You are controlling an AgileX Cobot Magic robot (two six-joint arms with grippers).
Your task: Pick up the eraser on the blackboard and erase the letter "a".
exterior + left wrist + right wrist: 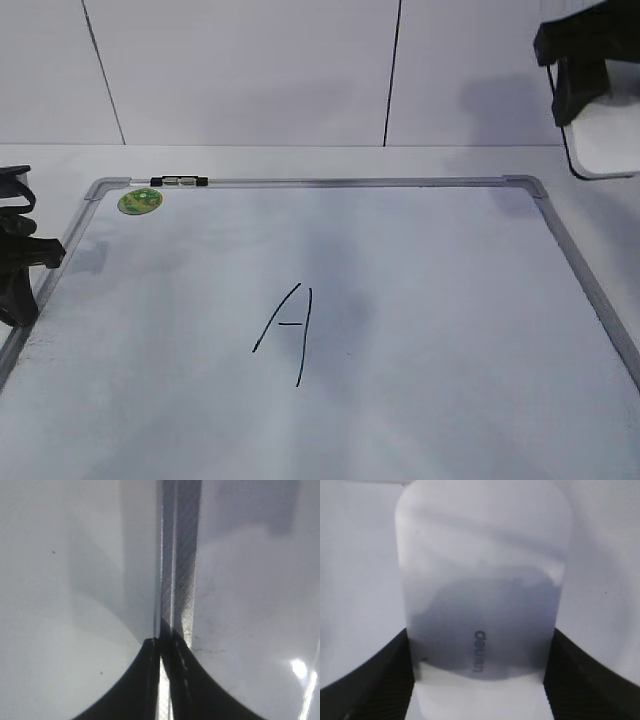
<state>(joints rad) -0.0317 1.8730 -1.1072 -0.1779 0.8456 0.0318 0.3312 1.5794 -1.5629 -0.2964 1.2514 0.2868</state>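
right gripper (480,680) clamps eraser (482,580) | left gripper (162,647) closed | blackboard (560,225): "A" (287,332)

You have one whiteboard (560,230), one eraser (482,580) between the right gripper's (480,680) fingers, one capital A (288,335), one green sticker (139,201), one marker (180,181), and two grippers, counting the left gripper (161,645)

White eraser (482,580) with grey lettering, white blackboard (450,330) framed silver-grey, green sticker (140,201), black claws
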